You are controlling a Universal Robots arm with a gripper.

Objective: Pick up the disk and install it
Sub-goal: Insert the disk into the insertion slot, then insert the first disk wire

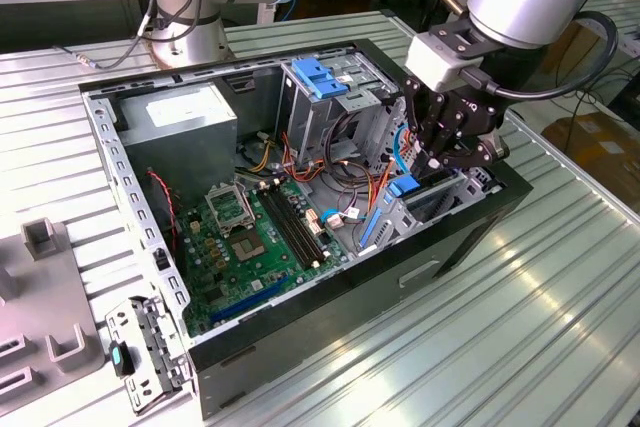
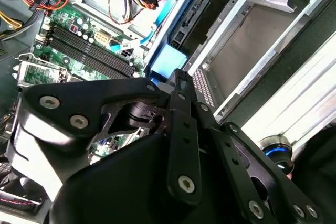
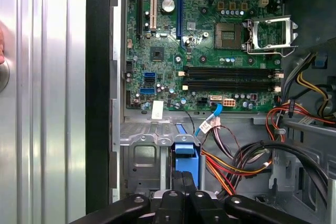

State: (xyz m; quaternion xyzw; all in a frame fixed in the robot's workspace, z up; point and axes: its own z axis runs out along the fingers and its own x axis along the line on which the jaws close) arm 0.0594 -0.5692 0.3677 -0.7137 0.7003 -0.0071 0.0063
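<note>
In the exterior view an open computer case (image 1: 330, 297) lies on its side on the ribbed metal tabletop (image 1: 500, 347), its motherboard (image 1: 250, 237) facing up. The arm comes in from the exterior view's right, and the black tool (image 1: 432, 169) reaches down into the drive cage at that end of the case. The disk (image 1: 403, 187) sits in this cage, its blue end tab just under the tool's tips. A light-blue latch plate (image 1: 318, 77) tops the taller bay behind, and a grey power supply (image 1: 185, 117) fills the far corner. A loose metal bracket (image 1: 145, 352) lies on the tabletop by the case's near corner.

In the second wrist view the tool (image 2: 178, 77) has its fingers drawn together into one narrow point that meets the blue tab. The disk (image 2: 202, 9) stands on edge, dark with a blue rail along it, inside the grey metal cage (image 2: 247, 40). The motherboard (image 2: 79, 45) lies beyond.

In the first wrist view the tool (image 3: 184, 179) shows its fingers side by side with hardly a gap, right at the blue end of the disk (image 3: 185, 156). I cannot tell whether they pinch the tab or only press on it. The cage (image 3: 142, 156) frames the disk, bundled wires (image 3: 236, 163) run beside it, and the motherboard (image 3: 210, 40) spreads past them
</note>
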